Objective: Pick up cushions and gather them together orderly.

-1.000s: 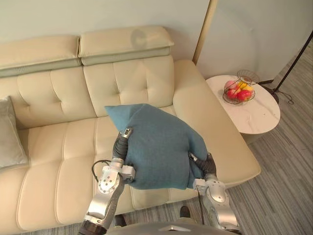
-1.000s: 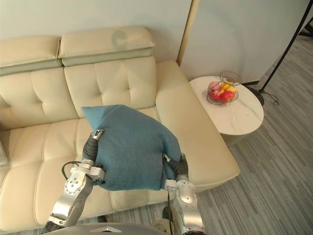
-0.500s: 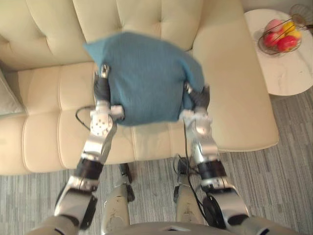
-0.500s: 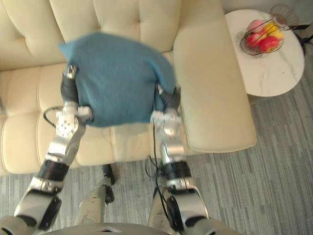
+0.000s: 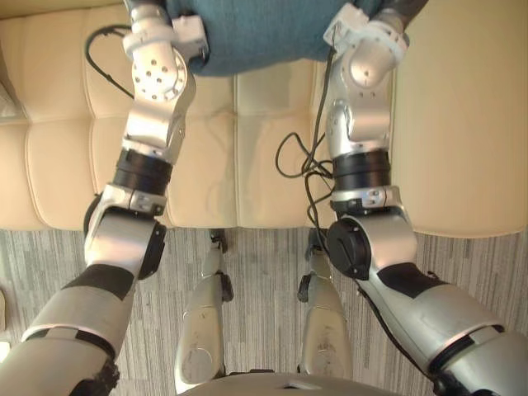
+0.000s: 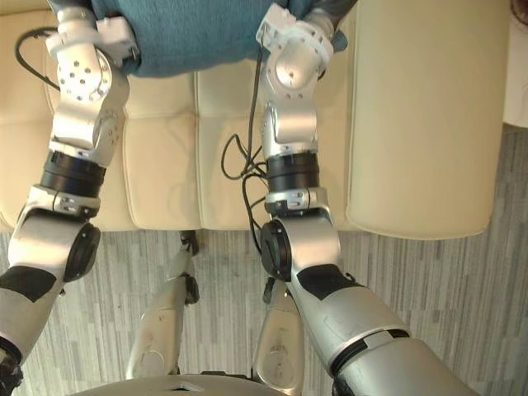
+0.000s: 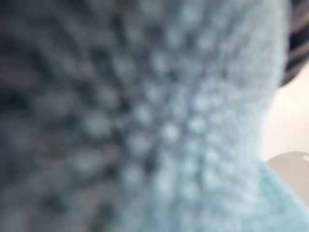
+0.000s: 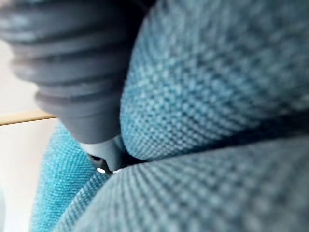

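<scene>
A cream tufted sofa [image 5: 264,165] is stretching across the far half of the scene, with grey striped floor [image 5: 49,264] running along the near side. At the far left, the left robot hand [image 5: 142,4] is pressing against the left flank of the teal cushion [image 5: 256,33]; its wrist view is showing mostly blurred weave, so I cannot tell whether it is spread or pinching. The cushion is hanging between the two arms above the sofa seat, at the far edge of the head views. On the right, the right robot hand [image 8: 72,63] is sinking into a fold of the fabric, and its state cannot be told either. The likely risk is the soft cushion squeezing out from between the arms and dropping, if either arm is easing its sideways pressure.
</scene>
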